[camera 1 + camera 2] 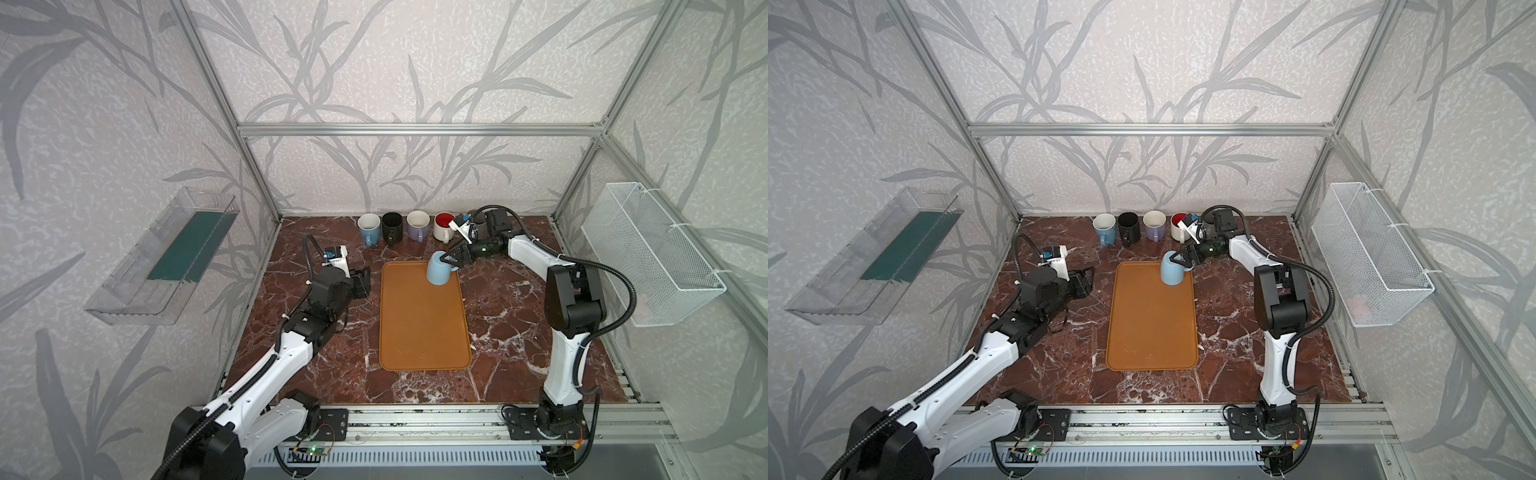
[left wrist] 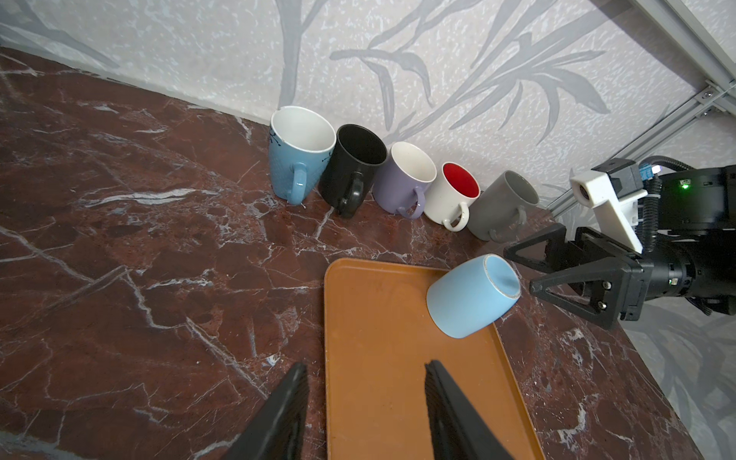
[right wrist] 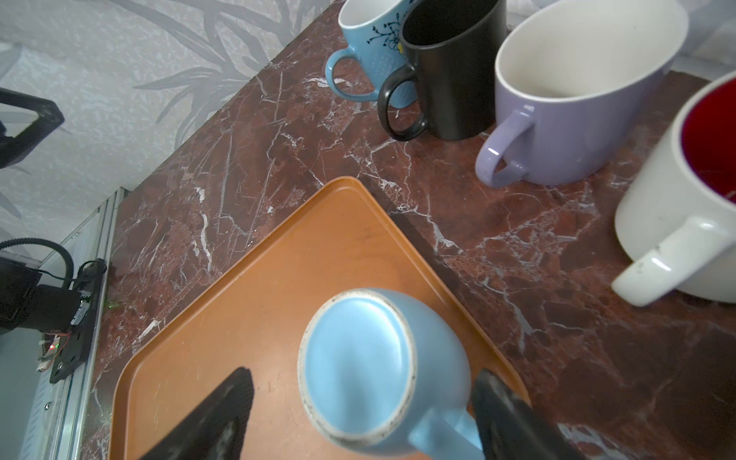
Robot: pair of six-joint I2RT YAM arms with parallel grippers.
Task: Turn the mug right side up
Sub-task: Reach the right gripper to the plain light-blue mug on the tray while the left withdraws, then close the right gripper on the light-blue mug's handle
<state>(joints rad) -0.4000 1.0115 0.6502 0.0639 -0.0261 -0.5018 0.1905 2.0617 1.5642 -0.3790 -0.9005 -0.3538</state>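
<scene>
Plainly upside-down pale blue mug (image 3: pixel 358 370), base uppermost.

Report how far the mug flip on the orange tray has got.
Done: only the approach; the right gripper is at the light blue mug, fingers open either side of its base. In hand: nothing gripped; the mug stands rim-down on the orange tray. To do: close, lift, turn it over, set it upright. The left gripper hangs open, empty.
</scene>
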